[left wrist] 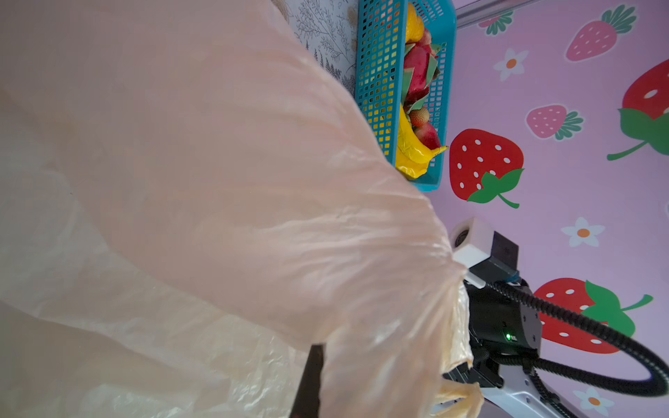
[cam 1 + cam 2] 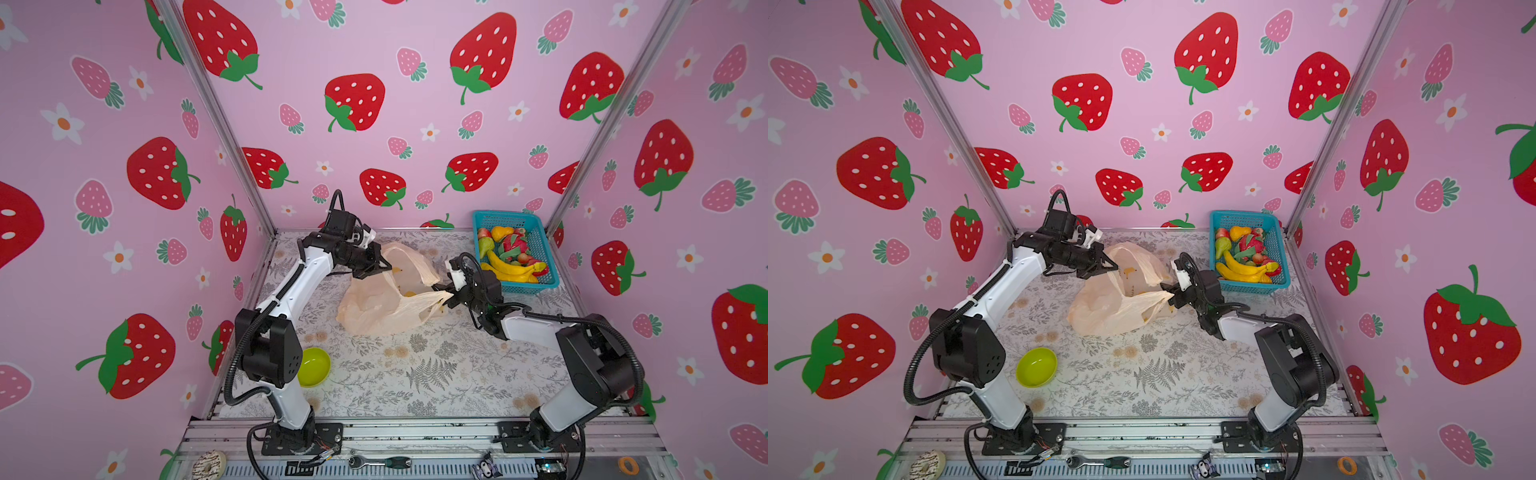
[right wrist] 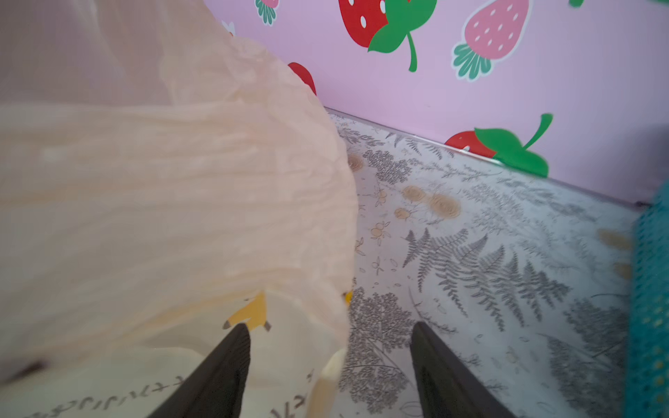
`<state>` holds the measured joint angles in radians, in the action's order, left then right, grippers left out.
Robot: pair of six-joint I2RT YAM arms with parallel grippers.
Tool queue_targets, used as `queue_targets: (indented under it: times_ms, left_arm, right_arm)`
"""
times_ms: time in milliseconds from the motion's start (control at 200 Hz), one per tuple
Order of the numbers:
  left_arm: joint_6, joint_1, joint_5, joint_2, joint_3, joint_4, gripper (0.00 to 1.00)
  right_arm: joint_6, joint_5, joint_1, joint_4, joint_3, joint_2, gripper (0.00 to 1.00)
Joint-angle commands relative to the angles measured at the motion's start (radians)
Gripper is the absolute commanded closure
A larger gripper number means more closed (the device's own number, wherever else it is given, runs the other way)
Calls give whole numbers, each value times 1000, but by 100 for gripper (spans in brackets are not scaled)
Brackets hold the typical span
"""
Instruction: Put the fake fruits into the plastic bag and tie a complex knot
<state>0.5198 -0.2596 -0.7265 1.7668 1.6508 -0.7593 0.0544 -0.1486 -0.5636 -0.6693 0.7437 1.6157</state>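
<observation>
The pale-peach plastic bag lies crumpled mid-table, its mouth held up. My left gripper is shut on the bag's upper handle; in the left wrist view one dark finger shows beneath the bag film. My right gripper stands open at the bag's right handle. In the right wrist view the bag's edge lies loose between the spread jaws of the right gripper. The fake fruits sit in the teal basket: bananas, green pear, orange pear, dragon fruit.
A lime-green bowl sits beside the left arm's elbow. On the front rail lie a toy donut, a ratchet tool and an orange tape ring. Strawberry-print walls close in three sides.
</observation>
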Motion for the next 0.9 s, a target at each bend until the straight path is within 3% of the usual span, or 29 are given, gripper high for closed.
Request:
queue_targets:
  times_ms: [0,180,355,535,665,790,896]
  left_arm:
    - [-17,1,-29,-22,-9,-2,100]
    - [-51,1,-8,-15,-18,-26,100]
    - [-110,-10,18,-6,-18,-61,100]
    - [-179,-21,67,-1,-9,-100,100]
    - [-239,-21,154,-27,-14,-112,100]
    - [-278,-21,181,-55,-44,-82,100]
    - [-267,-21,149,-70,-67,-40,100]
  right_arm:
    - [-119,70,-8,-128,-14,-73,15]
    - [-130,-72,-16,-189,-13,-129,19]
    - [0,-173,-13,-226,59,-89,40]
    - [210,-209,13,-178,151,-48,71]
    - [447,-263,93,-53,210,-17,87]
    - [672,-411,159,-67,211,41,93]
    - [707,-475,166,-53,230,82,90]
